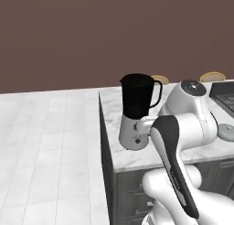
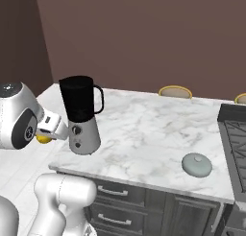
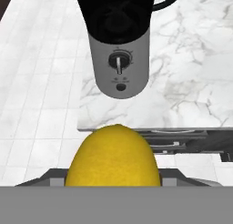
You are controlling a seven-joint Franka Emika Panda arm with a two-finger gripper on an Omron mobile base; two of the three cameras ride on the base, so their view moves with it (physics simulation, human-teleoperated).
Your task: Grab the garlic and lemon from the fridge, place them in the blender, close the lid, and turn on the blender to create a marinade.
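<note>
One lemon [image 3: 113, 155] sits clamped between the fingers [image 2: 44, 137], its yellow bulk swelling up close against the hand camera, so the grasp is plainly on the fruit and not on air; from the right base camera a sliver of the same yellow peeks out beneath the white wrist. Just ahead of the fingers stands the blender [image 3: 119, 41], its silver-grey base and small dial facing them and its dark jar rising above, mouth uncovered. The hold seems meant for carrying: the fruit is kept low and off the edge of the counter [image 2: 144, 129], level with the blender's base, so it would have to be lifted above the jar's rim before it can drop in. The blender stands near the counter's corner, close to the edge nearest the fingers, which I judge keeps it within easy reach. Well beyond the blender, far across the marble from the fingers, the lid [image 2: 197, 165] lies by itself, knob up, beside the stove [image 2: 235, 134], presumably set aside so the jar stays open for loading. Whether the garlic is already in the jar cannot be told; the interior is too dark.
</note>
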